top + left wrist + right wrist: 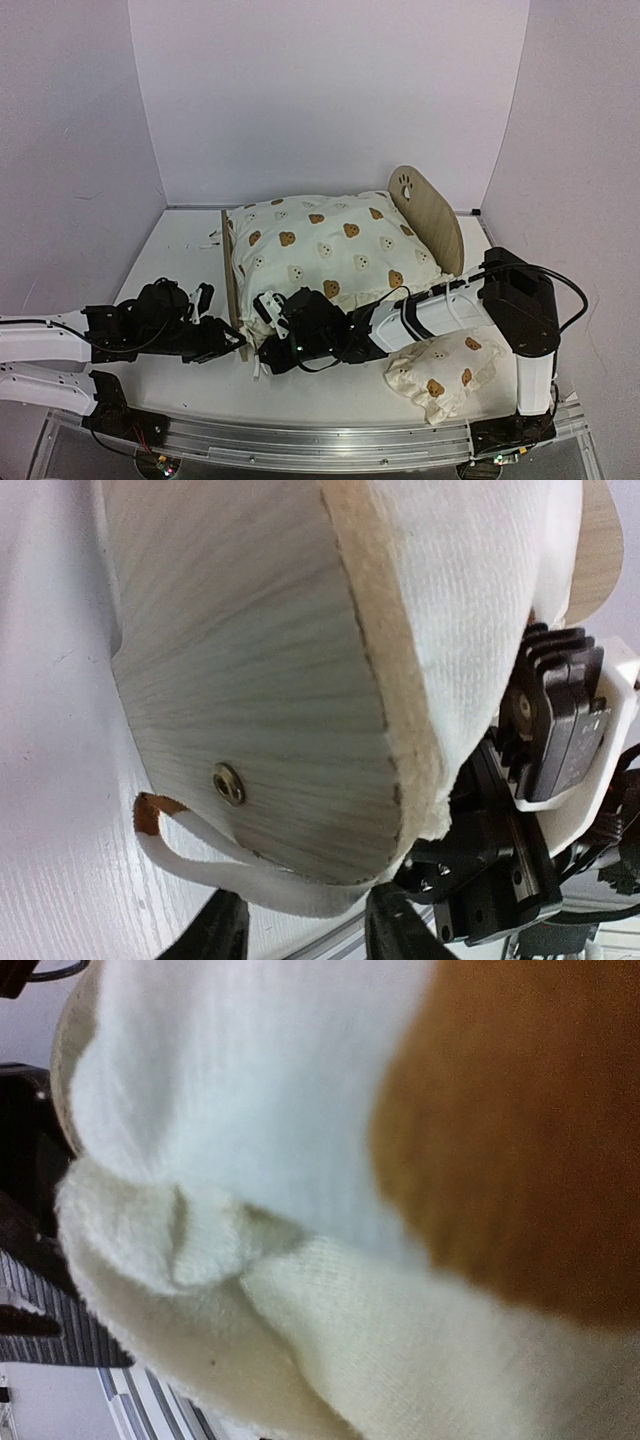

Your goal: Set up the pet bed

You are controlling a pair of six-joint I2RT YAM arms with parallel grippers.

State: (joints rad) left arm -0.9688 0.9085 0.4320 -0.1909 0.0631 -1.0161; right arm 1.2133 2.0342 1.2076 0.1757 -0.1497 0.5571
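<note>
Pet bed (pixel 440 220) beside low left arm (pixel 140 325)

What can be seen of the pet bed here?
The pet bed is a small light-wood frame standing upright on the white tabletop. Its rounded headboard, with a paw-print cutout, rises on the right. The low footboard on the left shows grain and a metal fitting. A bear-print cushion lies on it, hiding the base. The left gripper straddles the footboard's near corner, jaws apart.

cushion (pixel 330 245): on pet bed (pixel 435 215); pillow (pixel 440 375): on table (pixel 190 250), right-front of bed
</note>
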